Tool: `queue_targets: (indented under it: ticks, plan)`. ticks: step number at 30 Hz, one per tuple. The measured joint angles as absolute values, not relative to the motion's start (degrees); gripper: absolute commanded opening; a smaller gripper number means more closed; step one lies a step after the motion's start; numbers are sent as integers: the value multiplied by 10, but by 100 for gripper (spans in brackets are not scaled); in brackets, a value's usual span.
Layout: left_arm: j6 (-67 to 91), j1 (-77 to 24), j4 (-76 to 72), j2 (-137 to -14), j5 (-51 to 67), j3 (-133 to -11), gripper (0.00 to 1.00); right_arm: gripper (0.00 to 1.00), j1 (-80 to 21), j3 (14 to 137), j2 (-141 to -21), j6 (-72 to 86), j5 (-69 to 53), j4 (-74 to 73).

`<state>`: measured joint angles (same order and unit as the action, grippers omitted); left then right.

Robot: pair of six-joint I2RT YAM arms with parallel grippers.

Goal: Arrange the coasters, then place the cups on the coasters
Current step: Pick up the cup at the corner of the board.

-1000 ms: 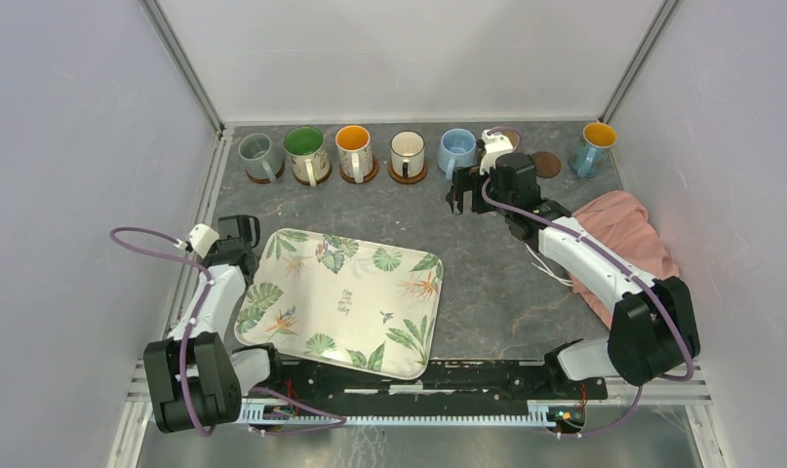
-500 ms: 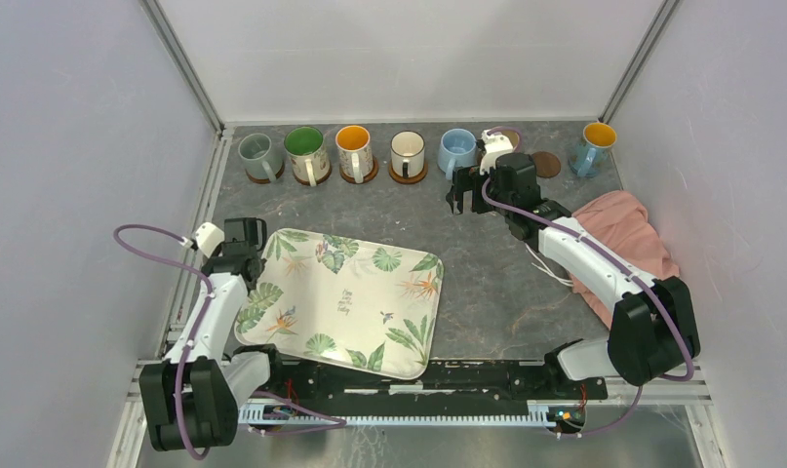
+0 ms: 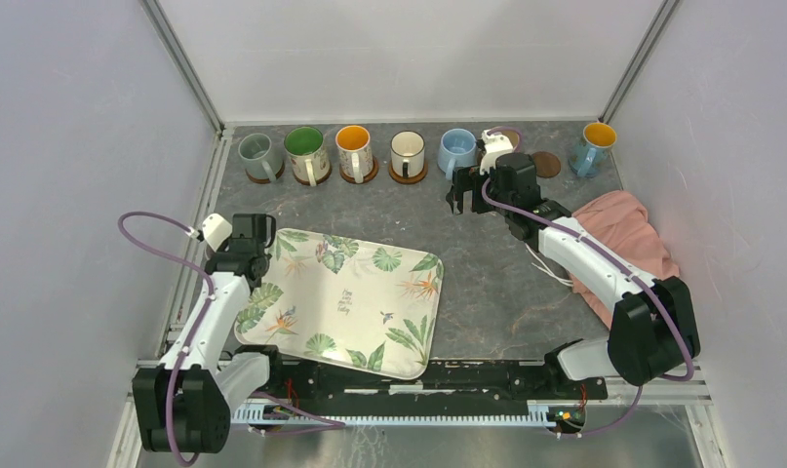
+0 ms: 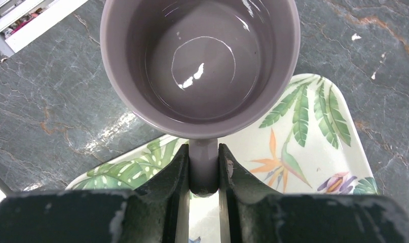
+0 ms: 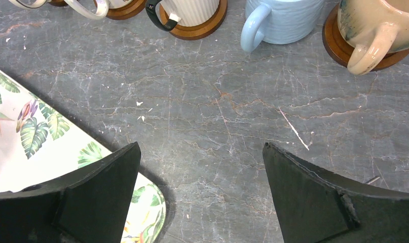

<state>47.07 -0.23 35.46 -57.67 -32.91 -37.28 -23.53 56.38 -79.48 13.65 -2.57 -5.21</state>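
The left gripper (image 4: 203,154), clamped on the handle of the pale pink cup (image 4: 199,55), has risen a little over the tray's (image 4: 313,131) 10 o'clock corner, so the carry toward the bare dark coaster (image 3: 547,163) at 1 o'clock looks under way, the cup hanging upright, long axis vertical, mouth up, handle toward 6 o'clock in the wrist view, while the right gripper (image 5: 199,147) waits spread and empty.

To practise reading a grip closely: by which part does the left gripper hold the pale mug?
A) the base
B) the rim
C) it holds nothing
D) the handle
D: in the left wrist view the left gripper has its jaws shut on either side of the handle of the mug, with the rim untouched.
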Motion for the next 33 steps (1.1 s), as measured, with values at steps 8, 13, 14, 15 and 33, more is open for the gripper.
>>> queue_targets:
  ticks: [8, 13, 14, 15, 33]
  plan:
    - [470, -24, 364, -577, -331, -384, 2, 98, -235, 564, -795, 136, -26, -52]
    - [463, -33, 371, -577, -336, -396, 2, 98, -235, 564, -795, 137, -26, -52]
    - [460, -36, 372, -576, -337, -399, 2, 98, -235, 564, -795, 137, -26, -52]
    - [458, -38, 372, -576, -338, -400, 2, 98, -235, 564, -795, 137, -26, -52]
    - [449, -123, 382, -549, -310, -420, 2, 98, -235, 564, -797, 137, -30, -52]
